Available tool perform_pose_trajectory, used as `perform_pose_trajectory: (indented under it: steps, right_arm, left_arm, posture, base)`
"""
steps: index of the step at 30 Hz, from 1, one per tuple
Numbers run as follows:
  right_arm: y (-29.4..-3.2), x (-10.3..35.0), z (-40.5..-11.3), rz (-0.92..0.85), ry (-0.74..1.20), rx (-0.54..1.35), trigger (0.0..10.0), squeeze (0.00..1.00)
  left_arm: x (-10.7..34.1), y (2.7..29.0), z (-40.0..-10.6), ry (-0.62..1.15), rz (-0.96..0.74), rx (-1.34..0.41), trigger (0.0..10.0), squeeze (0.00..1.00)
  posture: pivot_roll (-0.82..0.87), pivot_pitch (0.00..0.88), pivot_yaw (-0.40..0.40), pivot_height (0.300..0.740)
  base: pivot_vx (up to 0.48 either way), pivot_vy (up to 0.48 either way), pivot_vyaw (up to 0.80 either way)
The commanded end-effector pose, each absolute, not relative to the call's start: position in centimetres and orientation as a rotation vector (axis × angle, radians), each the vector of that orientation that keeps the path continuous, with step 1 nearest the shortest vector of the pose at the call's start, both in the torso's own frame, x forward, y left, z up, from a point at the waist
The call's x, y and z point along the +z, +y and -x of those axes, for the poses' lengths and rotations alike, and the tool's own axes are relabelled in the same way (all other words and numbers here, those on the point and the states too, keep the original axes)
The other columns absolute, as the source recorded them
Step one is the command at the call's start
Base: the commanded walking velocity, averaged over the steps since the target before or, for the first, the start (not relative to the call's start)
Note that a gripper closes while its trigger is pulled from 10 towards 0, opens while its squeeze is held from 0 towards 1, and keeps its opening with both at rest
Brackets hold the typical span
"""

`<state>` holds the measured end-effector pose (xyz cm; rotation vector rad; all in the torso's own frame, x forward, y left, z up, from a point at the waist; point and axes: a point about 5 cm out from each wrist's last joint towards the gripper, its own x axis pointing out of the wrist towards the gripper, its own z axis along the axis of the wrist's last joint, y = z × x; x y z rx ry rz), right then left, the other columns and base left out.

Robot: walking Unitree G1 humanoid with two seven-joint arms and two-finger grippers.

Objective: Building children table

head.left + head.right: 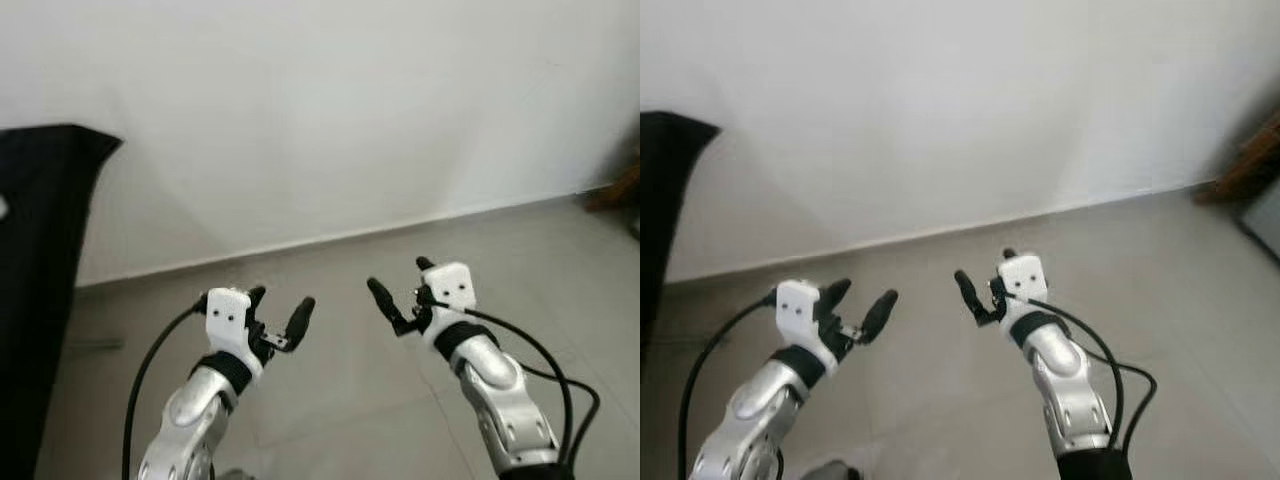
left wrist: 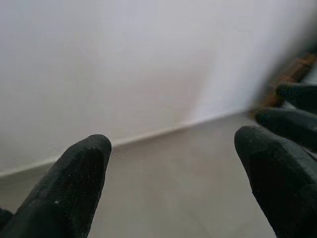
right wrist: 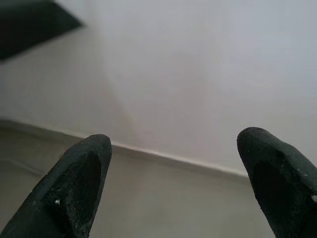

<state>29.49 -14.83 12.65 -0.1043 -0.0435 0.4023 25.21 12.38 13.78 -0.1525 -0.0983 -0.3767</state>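
Observation:
Both arms are raised in front of me over a grey tiled floor [image 1: 340, 400], facing a white wall [image 1: 330, 110]. My left gripper [image 1: 280, 306] is open, its two black fingers spread with nothing between them. My right gripper [image 1: 402, 280] is also open and empty, a short way to the right of the left one. In the left wrist view the left gripper [image 2: 171, 153] frames the bare floor and the wall's base. In the right wrist view the right gripper [image 3: 173, 158] frames the same wall and floor.
A tall black object [image 1: 40, 260] stands at the left against the wall. A brown wooden piece [image 1: 618, 190] sits on the floor at the far right edge. Black cables [image 1: 560, 390] trail from both wrists.

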Motion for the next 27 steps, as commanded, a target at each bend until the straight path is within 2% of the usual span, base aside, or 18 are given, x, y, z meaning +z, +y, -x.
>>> perform_pose_trajectory:
  steps: [1, 4, 11, 13, 16, 27]
  right_arm:
    - [-14.4, 12.5, -29.3, 0.088, -0.038, 0.425, 10.0, 0.00]
    - [-14.6, 12.7, -29.4, 0.051, -0.047, 0.419, 10.0, 0.00]
    - [-15.2, 13.8, -30.2, 0.012, -0.090, 0.385, 10.0, 0.00]
    - [-15.1, 14.2, -30.3, 0.022, -0.100, 0.395, 10.0, 0.00]
    - [-14.9, 15.4, -30.4, 0.051, -0.137, 0.476, 10.0, 0.00]
    - [-14.1, 17.5, -30.5, 0.102, -0.193, 0.673, 10.0, 0.00]
  left_arm:
    - [14.0, 12.5, -25.2, -0.092, 0.151, -0.385, 10.0, 0.00]
    - [15.0, 12.0, -25.3, -0.126, 0.151, -0.417, 10.0, 0.00]
    - [16.6, 11.1, -25.4, -0.177, 0.146, -0.475, 10.0, 0.00]
    - [16.7, 11.1, -25.4, -0.178, 0.146, -0.477, 10.0, 0.00]
    - [16.6, 11.1, -25.5, -0.176, 0.153, -0.469, 10.0, 0.00]
    - [16.4, 10.5, -25.3, -0.156, 0.152, -0.505, 10.0, 0.00]
  posture:
    - [-0.04, 0.208, -0.093, 0.740]
    - [-0.04, 0.208, -0.093, 0.740]
    - [-0.04, 0.207, -0.088, 0.740]
    - [-0.04, 0.208, -0.088, 0.740]
    - [-0.04, 0.208, -0.088, 0.740]
    - [-0.04, 0.208, -0.088, 0.740]
  base:
    - [0.409, 0.000, 0.80]
    - [0.407, 0.000, 0.80]
    - [0.405, 0.000, 0.00]
    - [0.405, 0.000, 0.00]
    - [0.329, 0.000, 0.80]
    - [0.000, 0.000, 0.80]
